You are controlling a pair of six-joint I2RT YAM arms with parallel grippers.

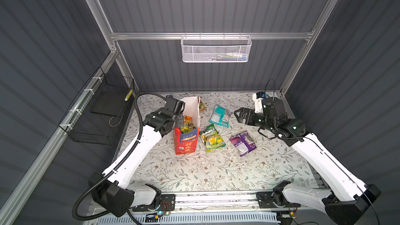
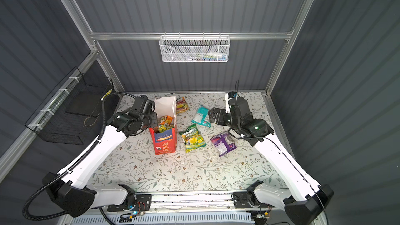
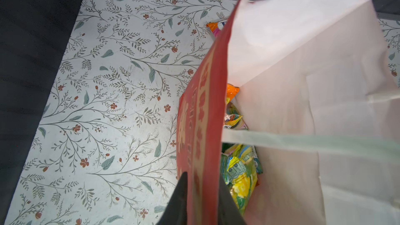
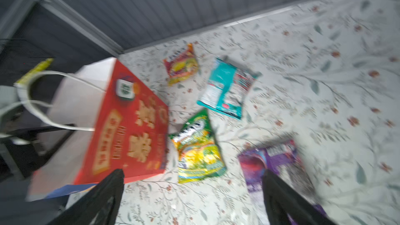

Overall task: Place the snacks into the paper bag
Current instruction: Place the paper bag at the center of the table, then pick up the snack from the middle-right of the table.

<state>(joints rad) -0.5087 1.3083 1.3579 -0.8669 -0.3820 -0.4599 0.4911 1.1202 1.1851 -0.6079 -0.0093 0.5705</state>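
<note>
The red paper bag (image 1: 186, 142) (image 4: 129, 126) stands upright at centre-left, its mouth wide, with several snacks (image 1: 187, 126) (image 3: 240, 169) inside. My left gripper (image 3: 203, 178) straddles the bag's left wall (image 3: 201, 104), one finger outside and one inside, jaws slightly parted. On the table lie a green-yellow packet (image 1: 212, 138) (image 4: 198, 150), a teal-white packet (image 1: 219, 115) (image 4: 227, 87), a purple packet (image 1: 243, 142) (image 4: 270, 159) and an orange-pink packet (image 2: 181, 104) (image 4: 180, 67) behind the bag. My right gripper (image 1: 237, 115) (image 4: 194, 172) hovers wide open and empty beside the teal packet.
A white mesh basket (image 1: 215, 49) hangs on the back wall. A black wire basket (image 1: 101, 109) is fixed to the left wall, close to my left arm. The floral table (image 1: 194, 169) ends at walls behind and on both sides.
</note>
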